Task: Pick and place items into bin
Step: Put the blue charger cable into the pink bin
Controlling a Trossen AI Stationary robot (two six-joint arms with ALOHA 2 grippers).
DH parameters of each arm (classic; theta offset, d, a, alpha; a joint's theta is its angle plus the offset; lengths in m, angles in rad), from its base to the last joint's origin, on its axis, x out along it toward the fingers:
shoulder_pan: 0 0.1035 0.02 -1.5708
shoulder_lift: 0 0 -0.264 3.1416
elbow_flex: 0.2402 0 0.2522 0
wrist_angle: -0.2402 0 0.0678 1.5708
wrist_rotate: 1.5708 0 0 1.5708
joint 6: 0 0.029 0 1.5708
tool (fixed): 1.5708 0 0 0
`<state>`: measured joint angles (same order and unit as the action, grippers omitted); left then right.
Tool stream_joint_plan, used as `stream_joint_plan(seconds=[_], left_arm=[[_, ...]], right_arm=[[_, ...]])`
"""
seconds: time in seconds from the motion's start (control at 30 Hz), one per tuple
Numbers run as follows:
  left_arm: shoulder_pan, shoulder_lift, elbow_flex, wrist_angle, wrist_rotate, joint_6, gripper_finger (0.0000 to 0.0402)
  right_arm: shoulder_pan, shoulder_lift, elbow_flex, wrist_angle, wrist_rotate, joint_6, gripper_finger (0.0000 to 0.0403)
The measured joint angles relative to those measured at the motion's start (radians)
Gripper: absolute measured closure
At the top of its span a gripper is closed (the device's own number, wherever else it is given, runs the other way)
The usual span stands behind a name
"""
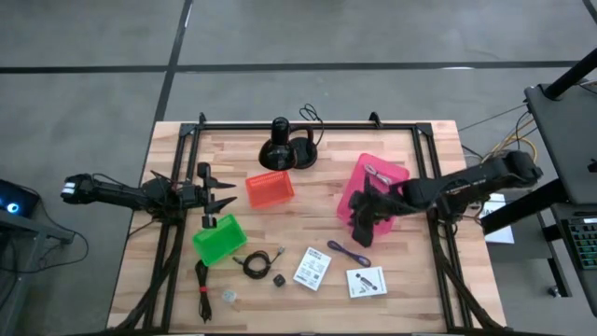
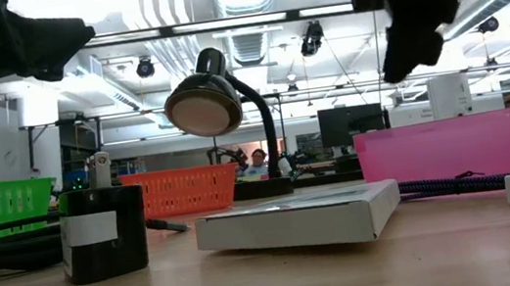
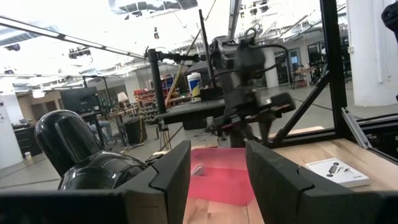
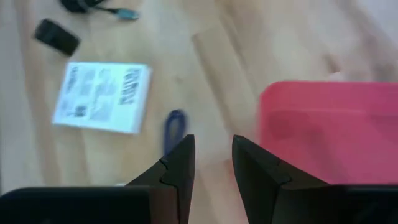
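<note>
My right gripper (image 1: 362, 222) hovers open, holding nothing, at the near edge of the pink bin (image 1: 384, 175). Its wrist view looks down on the purple strap (image 4: 176, 127), a white printed card (image 4: 102, 96) and the tiny black cube (image 4: 56, 36), all lying flat on the table. In the high view the second card (image 1: 367, 281), the black coiled cable (image 1: 252, 264) and a small clear piece (image 1: 229, 295) lie along the near side. My left gripper (image 1: 219, 198) is open and empty, raised above the table between the orange bin (image 1: 270, 189) and the green bin (image 1: 220, 239).
A black round-based lamp (image 1: 281, 149) with its cord stands at the far edge. A small item (image 1: 377, 173) lies in the pink bin. A long black object (image 1: 201, 285) lies by the near left corner. Black frame rails (image 1: 168, 233) run along both table sides.
</note>
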<state>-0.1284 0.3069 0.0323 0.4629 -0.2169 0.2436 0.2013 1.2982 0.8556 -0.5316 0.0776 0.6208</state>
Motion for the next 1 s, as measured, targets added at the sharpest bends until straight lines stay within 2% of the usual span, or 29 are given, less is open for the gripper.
stream_joint_plan(seconds=[0.13,0.23,0.5,0.6,0.77,0.87,1.0], left_arm=[[0.000,0.000,0.000,0.000,0.000,0.000,0.0262],[0.000,0.001,0.000,0.000,0.000,-0.001,0.0262],[0.000,0.004,0.000,0.000,0.000,-0.001,0.0262],[0.000,0.005,0.000,0.000,0.000,-0.001,0.0262],[0.000,0.007,0.000,0.000,0.000,0.000,0.0262],[0.000,0.007,0.000,0.000,0.000,0.002,0.0262],[0.000,0.010,0.000,0.000,0.000,0.003,0.0262]], right_arm=[[0.086,0.041,0.016,0.000,0.012,0.065,0.0307],[0.147,0.093,0.041,0.019,0.060,0.082,0.0304],[0.269,0.309,0.211,0.028,0.087,0.081,0.0263],[0.285,0.395,0.297,-0.050,0.087,0.091,0.0246],[0.286,0.502,0.416,-0.275,0.087,0.211,0.0232],[0.285,0.539,0.448,-0.371,0.088,0.259,0.0232],[0.286,0.552,0.447,-0.391,0.072,0.310,0.0231]])
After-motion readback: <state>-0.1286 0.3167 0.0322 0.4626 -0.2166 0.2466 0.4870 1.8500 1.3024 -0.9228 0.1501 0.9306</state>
